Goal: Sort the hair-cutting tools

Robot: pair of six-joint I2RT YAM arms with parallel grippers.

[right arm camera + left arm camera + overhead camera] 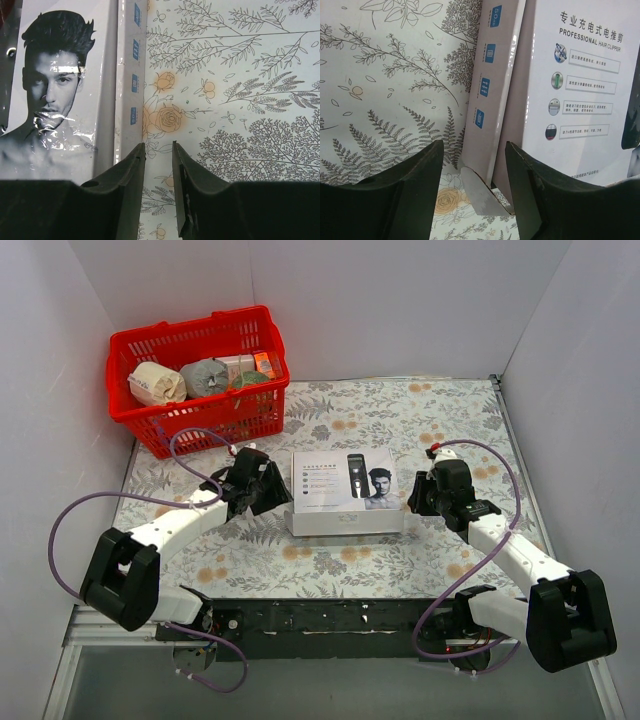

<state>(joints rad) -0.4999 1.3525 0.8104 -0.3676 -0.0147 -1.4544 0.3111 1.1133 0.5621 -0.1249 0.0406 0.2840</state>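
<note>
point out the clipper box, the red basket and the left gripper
clipper box (330, 490): top external view, on its white lid
red basket (255, 408): top external view, on its front wall
left gripper (473, 145): left wrist view, midway between its fingertips

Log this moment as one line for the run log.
kit box shut, mid-table | left gripper open, straddling box's left edge | right gripper slightly open, empty, beside box's right end | tools not in view
</note>
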